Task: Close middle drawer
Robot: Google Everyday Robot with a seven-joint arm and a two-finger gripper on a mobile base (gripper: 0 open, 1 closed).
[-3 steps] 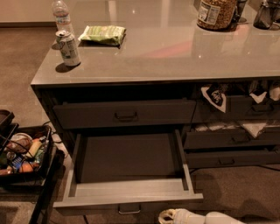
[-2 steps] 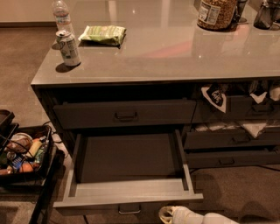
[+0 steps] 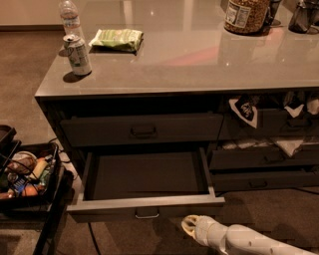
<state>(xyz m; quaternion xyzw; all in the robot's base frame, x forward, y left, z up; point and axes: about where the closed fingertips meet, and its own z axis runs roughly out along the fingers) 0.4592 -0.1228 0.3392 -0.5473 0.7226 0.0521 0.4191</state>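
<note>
The middle drawer (image 3: 144, 201) stands pulled out from the left side of the dark cabinet. Its plain grey interior is empty, and its small bail handle (image 3: 147, 214) sits at the centre of the front. My gripper (image 3: 190, 226), at the end of a white arm coming in from the bottom right, is low and just in front of the drawer front, right of the handle. I cannot tell whether it touches the front. The top drawer (image 3: 142, 130) above is shut.
On the counter top (image 3: 199, 64) stand a soda can (image 3: 78, 55), a water bottle (image 3: 70, 17), a green chip bag (image 3: 117, 39) and a jar (image 3: 245, 15). The right-hand drawers (image 3: 264, 159) hold packets. A black bin of items (image 3: 25, 174) sits on the floor at left.
The middle drawer's front sits further in toward the cabinet than before. My gripper has moved forward with it, staying just in front of the drawer front.
</note>
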